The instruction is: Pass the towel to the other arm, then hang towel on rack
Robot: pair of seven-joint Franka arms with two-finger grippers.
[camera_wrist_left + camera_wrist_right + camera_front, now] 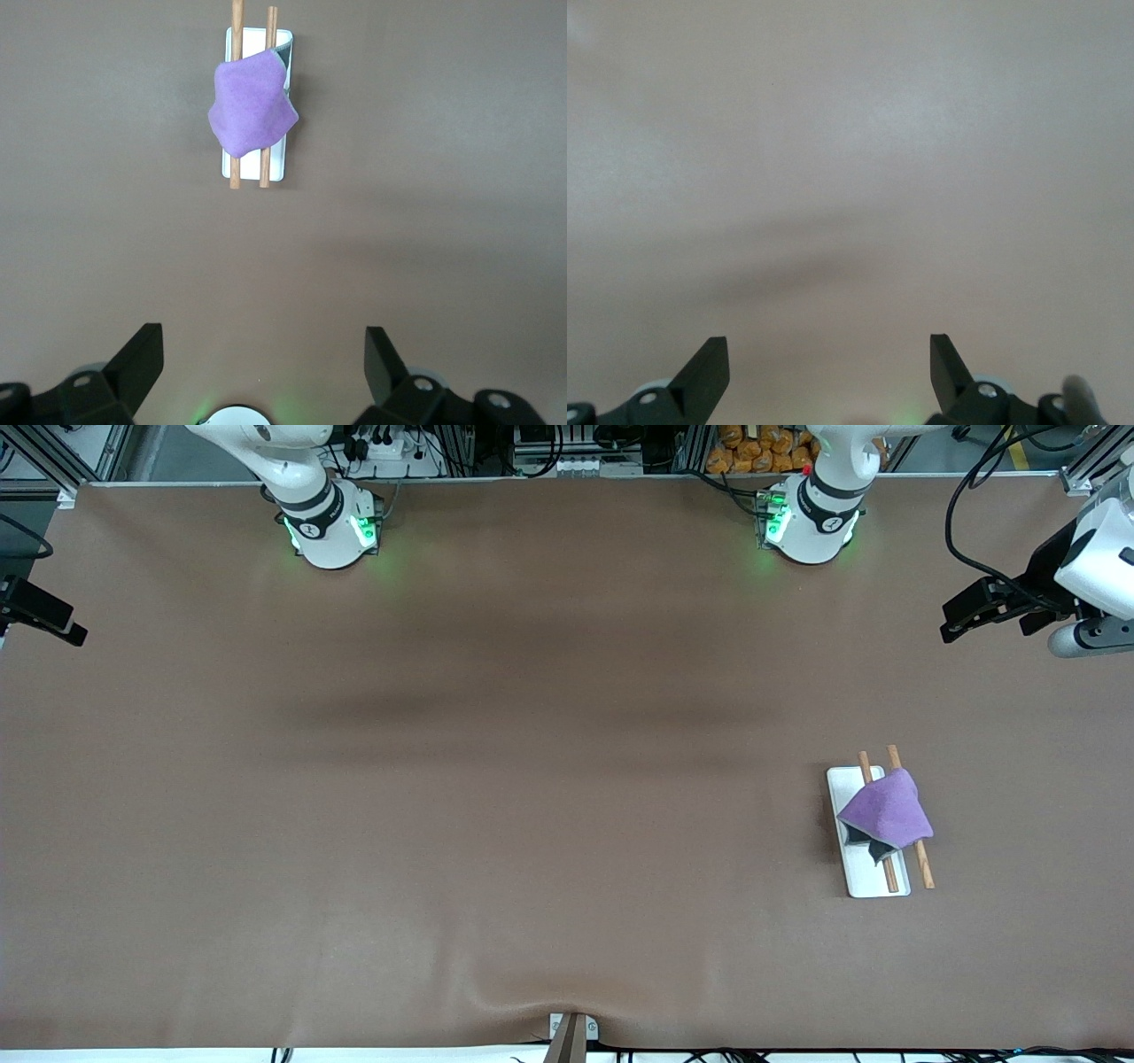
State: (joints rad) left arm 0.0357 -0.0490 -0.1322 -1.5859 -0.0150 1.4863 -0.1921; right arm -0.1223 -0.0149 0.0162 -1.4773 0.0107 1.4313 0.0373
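The lilac towel (889,808) lies draped over the two wooden rods of the rack (873,877), toward the left arm's end of the table; a dark grey corner hangs at its edge. Both also show in the left wrist view: the towel (251,104) on the rack (276,164). My left gripper (961,615) is open and empty, held high and well apart from the rack; its fingers frame bare table in its wrist view (264,354). My right gripper (66,627) is open and empty, held high at the right arm's end; its wrist view (828,354) shows only bare table.
A brown cover spans the whole table (532,779). The two arm bases (332,527) (811,522) stand along the edge farthest from the front camera. A small clamp (571,1036) sits at the nearest edge.
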